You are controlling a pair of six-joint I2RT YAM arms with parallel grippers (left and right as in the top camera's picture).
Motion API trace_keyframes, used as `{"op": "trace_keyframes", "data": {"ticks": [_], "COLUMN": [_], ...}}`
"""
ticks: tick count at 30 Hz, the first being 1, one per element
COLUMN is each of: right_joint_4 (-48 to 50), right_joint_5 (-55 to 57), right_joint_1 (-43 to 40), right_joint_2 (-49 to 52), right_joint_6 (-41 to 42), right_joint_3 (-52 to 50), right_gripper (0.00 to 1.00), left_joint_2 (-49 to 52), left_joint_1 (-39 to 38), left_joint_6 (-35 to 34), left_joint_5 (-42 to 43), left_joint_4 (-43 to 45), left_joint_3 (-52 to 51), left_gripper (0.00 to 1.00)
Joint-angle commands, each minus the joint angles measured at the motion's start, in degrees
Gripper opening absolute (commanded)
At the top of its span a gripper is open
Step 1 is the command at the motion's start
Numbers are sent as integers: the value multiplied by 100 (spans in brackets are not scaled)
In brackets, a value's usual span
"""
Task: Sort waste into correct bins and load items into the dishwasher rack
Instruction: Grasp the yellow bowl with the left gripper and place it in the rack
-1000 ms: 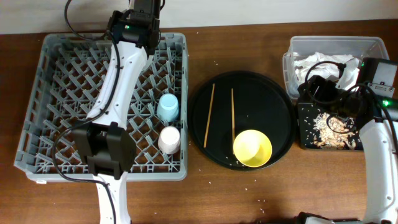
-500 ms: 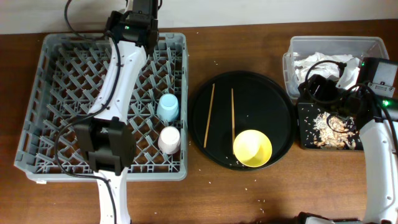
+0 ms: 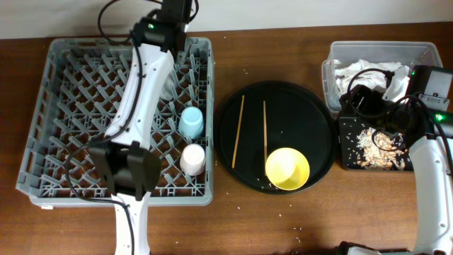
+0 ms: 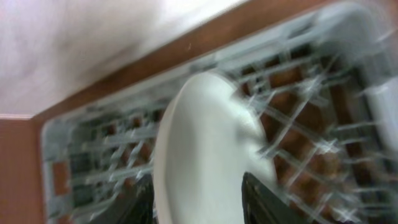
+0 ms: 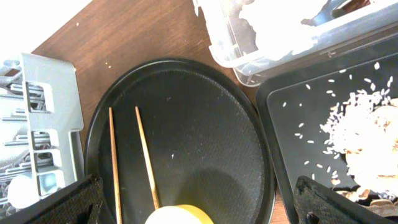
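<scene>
The grey dishwasher rack holds the light blue cup and the pink-white cup. My left gripper is at the rack's far edge, opening around the pale plate, which stands on edge between the fingers above the pegs. The chopsticks and the yellow bowl lie on the round black tray. My right gripper is open and empty. The clear tub holds the napkin. The black bin holds food scraps. The wrapper is not visible.
Rice grains lie scattered on the brown table in front of the round tray. A wall runs behind the rack. The right wrist view shows the rack's corner, the chopsticks and the tub's edge.
My left arm has shifted a little to the right and towards me along the rack's far edge, and its gripper is opening around the plate. The right arm has not moved.
</scene>
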Motion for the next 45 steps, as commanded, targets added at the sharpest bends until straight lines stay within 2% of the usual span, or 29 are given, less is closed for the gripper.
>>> {"op": "trace_keyframes", "data": {"ticks": [1, 4, 6, 8, 11, 15, 17, 20, 30, 32, 34, 37, 39, 41, 43, 45], "right_joint_4": [-2, -2, -2, -2, -2, -2, -2, -2, -2, -2, -2, -2, -2, -2, -2, -2], "right_joint_5": [72, 72, 72, 72, 72, 72, 72, 72, 72, 72, 72, 72, 72, 72, 72, 72], "right_joint_1": [-9, -9, -9, -9, -9, -9, -9, -9, -9, -9, -9, -9, -9, -9, -9, -9], "right_joint_2": [20, 20, 20, 20, 20, 20, 20, 20, 20, 20, 20, 20, 20, 20, 20, 20], "right_joint_6": [-20, -20, -20, -20, -20, -20, -20, -20, -20, -20, -20, -20, -20, -20, -20, -20], "right_joint_3": [0, 0, 0, 0, 0, 0, 0, 0, 0, 0, 0, 0, 0, 0, 0, 0], "right_gripper": [98, 98, 98, 99, 98, 99, 98, 98, 99, 99, 99, 99, 98, 99, 98, 99], "left_joint_2": [-103, -87, -76, -76, -76, -76, -76, 26, 901, 907, 907, 876, 804, 787, 787, 787], "left_joint_1": [-37, -140, -356, -656, -1069, -1707, -1958, -2435, -2881, -2870, -2857, -2754, -2551, -2081, -1576, -1255], "left_joint_6": [-302, -302, -470, -1016, -1139, -1550, -1547, -1602, -1692, -1692, -1692, -1648, -1364, -1344, -1353, -1397], "left_joint_5": [1989, 3300, 3711, 3842, 4513, 4579, 4553, 3967, 3974, 4039, 4083, 4083, 4072, 3368, 1635, 83], "left_joint_4": [-605, -1405, -1786, -1759, -1259, -162, -11, 94, 83, 114, 140, -219, -708, -1648, -2356, -2369], "left_joint_3": [984, 1051, 800, 216, -702, -1985, -2190, -2249, -2249, -2245, -2208, -1698, -986, 367, 1609, 2070], "left_gripper": [47, 46, 46, 42, 42, 42, 42, 43, 41, 16, 1, 1, 1, 1, 1, 1]}}
